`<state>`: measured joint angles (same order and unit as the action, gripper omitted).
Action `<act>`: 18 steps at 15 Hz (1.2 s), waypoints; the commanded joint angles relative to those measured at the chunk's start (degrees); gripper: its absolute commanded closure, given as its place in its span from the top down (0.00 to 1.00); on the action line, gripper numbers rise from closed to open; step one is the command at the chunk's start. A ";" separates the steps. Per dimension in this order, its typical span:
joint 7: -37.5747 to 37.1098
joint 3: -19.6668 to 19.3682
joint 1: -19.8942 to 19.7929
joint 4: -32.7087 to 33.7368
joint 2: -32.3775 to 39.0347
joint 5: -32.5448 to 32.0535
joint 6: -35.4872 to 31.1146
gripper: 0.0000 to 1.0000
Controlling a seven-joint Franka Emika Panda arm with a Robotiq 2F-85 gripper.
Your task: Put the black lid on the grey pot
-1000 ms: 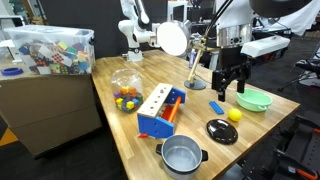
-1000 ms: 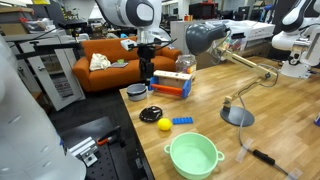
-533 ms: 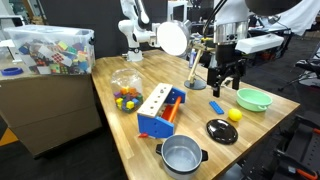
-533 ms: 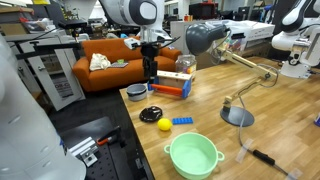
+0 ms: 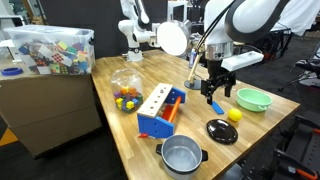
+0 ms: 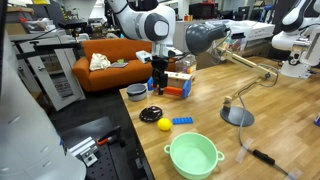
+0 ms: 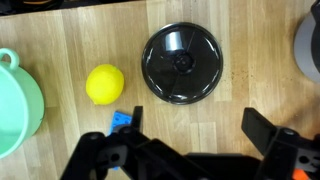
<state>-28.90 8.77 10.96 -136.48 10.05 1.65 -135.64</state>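
Observation:
The black lid (image 5: 221, 130) lies flat on the wooden table near its front edge, with a small centre knob; it also shows in an exterior view (image 6: 151, 114) and in the wrist view (image 7: 181, 64). The grey pot (image 5: 181, 155) stands at the table's near corner, open and empty; it shows in an exterior view (image 6: 136, 93), and only its rim (image 7: 309, 48) shows at the wrist view's right edge. My gripper (image 5: 213, 92) (image 6: 159, 84) hangs open and empty above the table, up and behind the lid; its fingers (image 7: 190, 135) frame bare wood just below the lid.
A yellow lemon (image 5: 234, 115) (image 7: 104, 84) lies beside the lid. A green bowl (image 5: 252, 99) (image 6: 193, 155), a blue block (image 5: 216, 108), an orange-blue toolbox (image 5: 161, 110), a jar of coloured pieces (image 5: 126, 92) and a desk lamp (image 6: 205, 38) stand around.
The arm has swung left and lowered toward the table's middle. The wrist has turned. The lid, pot and lemon have not moved.

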 commanded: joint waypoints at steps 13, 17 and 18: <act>-0.41 -0.55 1.44 0.50 5.24 1.29 -1.41 1.00; -0.09 -0.53 2.36 0.17 7.58 2.38 -1.99 1.00; -0.09 -0.53 2.58 -0.01 8.07 2.65 -2.24 1.00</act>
<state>-29.06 8.72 12.69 -136.00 17.50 2.98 -136.55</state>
